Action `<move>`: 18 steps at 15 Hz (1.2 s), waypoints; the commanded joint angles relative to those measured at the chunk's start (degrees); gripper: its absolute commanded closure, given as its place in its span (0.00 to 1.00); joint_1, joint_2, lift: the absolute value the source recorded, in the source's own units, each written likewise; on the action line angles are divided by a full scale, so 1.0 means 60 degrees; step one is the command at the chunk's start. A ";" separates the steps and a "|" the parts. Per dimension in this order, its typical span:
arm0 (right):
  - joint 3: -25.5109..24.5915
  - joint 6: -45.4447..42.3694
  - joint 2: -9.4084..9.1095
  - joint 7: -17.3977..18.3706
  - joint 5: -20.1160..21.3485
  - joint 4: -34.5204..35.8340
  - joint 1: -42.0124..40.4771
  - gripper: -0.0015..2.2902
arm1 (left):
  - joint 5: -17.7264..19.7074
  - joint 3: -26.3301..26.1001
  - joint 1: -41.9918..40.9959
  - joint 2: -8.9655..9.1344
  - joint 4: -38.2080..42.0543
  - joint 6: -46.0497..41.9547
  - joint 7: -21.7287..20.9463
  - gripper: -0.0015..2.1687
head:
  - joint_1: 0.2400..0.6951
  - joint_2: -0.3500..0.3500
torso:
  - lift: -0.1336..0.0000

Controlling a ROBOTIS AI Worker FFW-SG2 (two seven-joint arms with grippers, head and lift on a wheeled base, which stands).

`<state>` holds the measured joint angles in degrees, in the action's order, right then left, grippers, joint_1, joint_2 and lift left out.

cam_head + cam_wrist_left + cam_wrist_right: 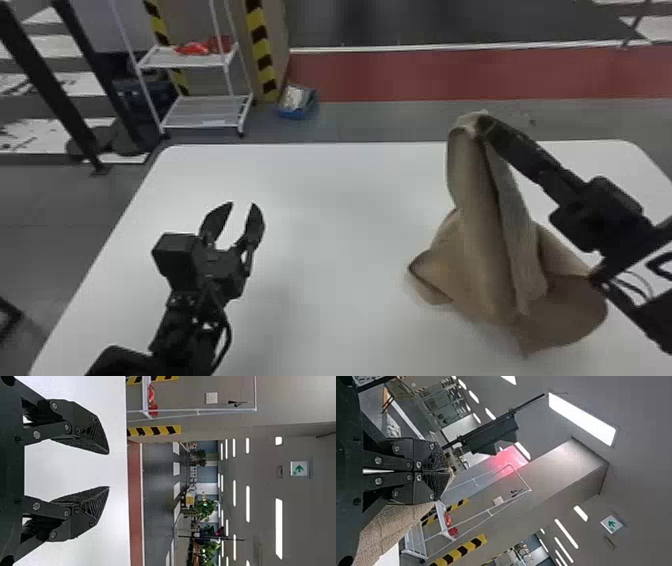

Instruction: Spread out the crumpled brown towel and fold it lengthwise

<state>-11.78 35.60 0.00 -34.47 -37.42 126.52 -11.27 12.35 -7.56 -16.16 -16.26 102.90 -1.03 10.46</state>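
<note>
Brown towel [480, 225] is gripped high up by the right claw [481, 124], whose fingers are closed on it. From that pinch the cloth drops in long, steep folds over the right part of the white bench [325, 300], its lower end spreading there in loose flaps, one pointing left and a broader one lying toward the near right. The head view gives that whole fall. The right wrist view adds the close detail: textured pads [435, 461] pressed together at the right claw [450, 471], with a thin edge of cloth just past the tips and its coarse weave beside them.

Well apart, over the left part of the bench, the left claw [242, 204] stands open and empty; its wrist view shows a wide gap between the fingertips.

Beyond the bench's far edge, toward the left, are a white wire rack [197, 102] with something red [195, 48] on a shelf, and a blue box [298, 111] on the floor. The left wrist view also takes in a green-and-white sign [298, 468] and ceiling lights [279, 528].
</note>
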 commanded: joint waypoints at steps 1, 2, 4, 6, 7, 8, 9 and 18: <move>0.0777 -0.0695 -0.0009 -0.0070 0.1037 -0.1428 0.0634 0.72 | 0.0022 0.0014 0.0056 0.0000 -0.0157 -0.0128 0.0000 0.31 | 1.00 0.69 | 0.07; 0.0967 -0.0871 -0.0009 -0.0173 0.1330 -0.2161 0.0897 0.72 | 0.0037 0.0029 0.0071 0.0000 -0.0157 -0.0157 0.0000 0.31 | 1.00 0.70 | 0.07; 0.1187 -0.1340 -0.0009 -0.0187 0.1872 -0.3670 0.1586 0.67 | 0.0022 0.0073 0.0071 -0.0015 -0.0172 -0.0187 -0.0015 0.31 | 1.00 0.72 | 0.07; 0.2036 -0.0783 -0.0009 0.0545 0.1842 -0.5427 0.2875 0.00 | 0.0051 0.0058 0.0071 -0.0044 -0.0201 -0.0128 -0.0073 0.24 | 1.00 0.73 | 0.07; 0.2285 -0.0900 -0.0009 0.1160 0.1784 -0.5486 0.2933 0.00 | 0.0051 0.0029 0.0071 -0.0044 -0.0187 -0.0157 -0.0073 0.23 | 1.00 0.74 | 0.07; 0.2256 -0.0930 -0.0009 0.1234 0.1754 -0.5427 0.2787 0.00 | 0.0037 -0.0015 0.0071 -0.0030 -0.0172 -0.0157 -0.0059 0.20 | 1.00 0.75 | 0.07; 0.2110 -0.0607 -0.0009 0.0882 0.1505 -0.5208 0.2582 0.03 | 0.0022 -0.0030 0.0071 -0.0030 -0.0143 -0.0157 -0.0059 0.20 | 1.00 0.77 | 0.07; -0.0937 -0.1223 0.0161 -0.0553 0.1666 -0.1546 -0.0040 0.03 | -0.0037 -0.0499 -0.0193 -0.0030 0.0106 -0.0157 0.0000 0.20 | 1.00 0.68 | 0.07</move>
<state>-14.34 32.23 0.72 -38.17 -30.72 114.29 -8.59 12.13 -9.97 -16.75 -16.38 103.02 -1.97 10.43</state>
